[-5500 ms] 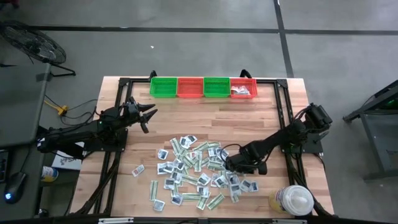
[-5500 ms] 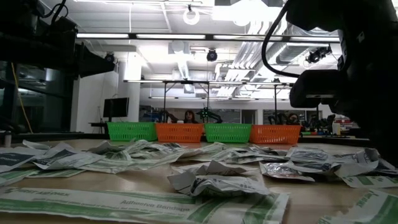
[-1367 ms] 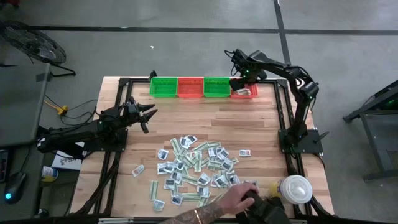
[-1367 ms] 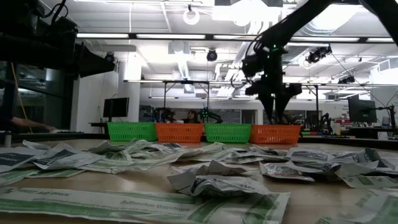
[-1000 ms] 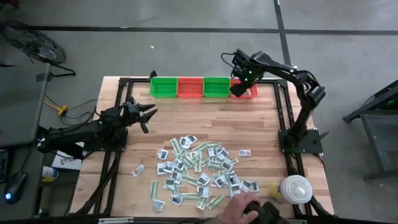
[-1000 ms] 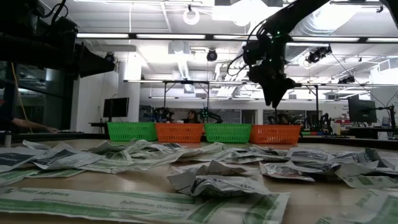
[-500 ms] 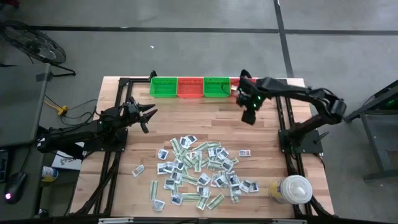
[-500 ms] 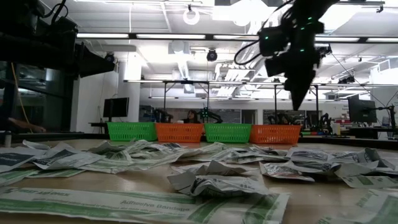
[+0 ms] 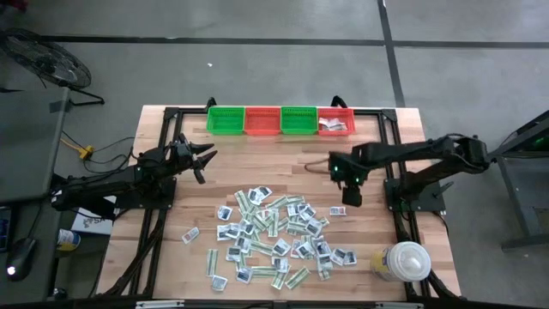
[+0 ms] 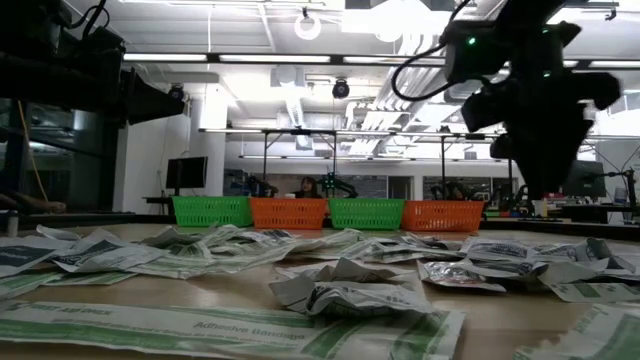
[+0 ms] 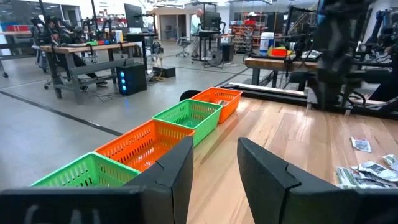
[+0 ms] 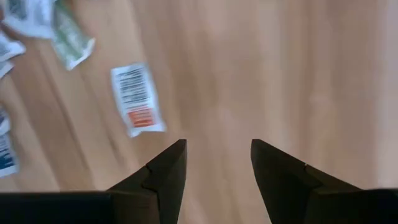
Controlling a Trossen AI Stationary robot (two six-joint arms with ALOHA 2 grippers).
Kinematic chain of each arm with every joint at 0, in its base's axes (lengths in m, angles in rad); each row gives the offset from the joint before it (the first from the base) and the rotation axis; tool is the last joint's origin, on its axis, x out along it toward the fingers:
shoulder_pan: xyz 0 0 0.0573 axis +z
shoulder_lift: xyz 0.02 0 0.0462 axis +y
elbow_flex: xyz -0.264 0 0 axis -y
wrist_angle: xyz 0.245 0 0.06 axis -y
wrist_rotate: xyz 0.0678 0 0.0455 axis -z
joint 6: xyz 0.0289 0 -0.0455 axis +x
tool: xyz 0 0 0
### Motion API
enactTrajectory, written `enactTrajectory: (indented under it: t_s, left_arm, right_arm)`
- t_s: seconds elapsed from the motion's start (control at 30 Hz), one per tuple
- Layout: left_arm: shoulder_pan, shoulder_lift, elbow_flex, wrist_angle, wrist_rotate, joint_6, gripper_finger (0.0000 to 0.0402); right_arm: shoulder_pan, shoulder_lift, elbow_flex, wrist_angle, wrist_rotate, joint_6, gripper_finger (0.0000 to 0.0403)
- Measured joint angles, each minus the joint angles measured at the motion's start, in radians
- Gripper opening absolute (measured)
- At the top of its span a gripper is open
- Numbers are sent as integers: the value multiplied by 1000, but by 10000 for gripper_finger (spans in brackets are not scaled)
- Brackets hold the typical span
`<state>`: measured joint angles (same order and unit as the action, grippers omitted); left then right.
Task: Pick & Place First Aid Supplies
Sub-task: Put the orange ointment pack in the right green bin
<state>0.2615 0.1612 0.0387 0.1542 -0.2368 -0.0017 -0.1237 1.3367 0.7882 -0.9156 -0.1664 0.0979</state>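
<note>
Dozens of packets [image 9: 274, 236] lie heaped on the worktop [image 9: 274, 163]; they look light, thin and crinkly. Right pincer [image 9: 352, 196], released and empty, hovers near a lone packet [image 12: 138, 99], best pinched by its edge. Left pincer [image 9: 204, 159] waits open at far left.

Left hand [image 11: 214, 163] in the near foreground, both dark fingers [image 11: 177, 171] apart with bare wood showing between, nothing held. Beyond, four baskets in a touching row along the surface [image 11: 292, 140] edge: green basket [image 11: 87, 172] nearest, then orange basket [image 11: 144, 142], second green basket [image 11: 188, 116], far orange basket [image 11: 217, 99]. A few first aid packets [image 11: 367, 171] scattered off to one side. Farther off, the other arm [image 11: 333, 56], dark and blurred, perhaps above the packets. Workbenches behind.
</note>
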Motion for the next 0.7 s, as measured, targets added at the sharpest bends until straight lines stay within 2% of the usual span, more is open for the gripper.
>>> enactTrajectory:
  t_s: [0.13,0.37,0.7]
  left_arm:
    - [0,0,0,0,0,0,122]
    - [0,0,0,0,0,0,122]
    - [0,0,0,0,0,0,122]
  right_arm:
    - [109,0,-27,49,9,48,172]
    - [267,0,-66,149,120,112,172]
    - [395,29,-85,228,229,111,172]
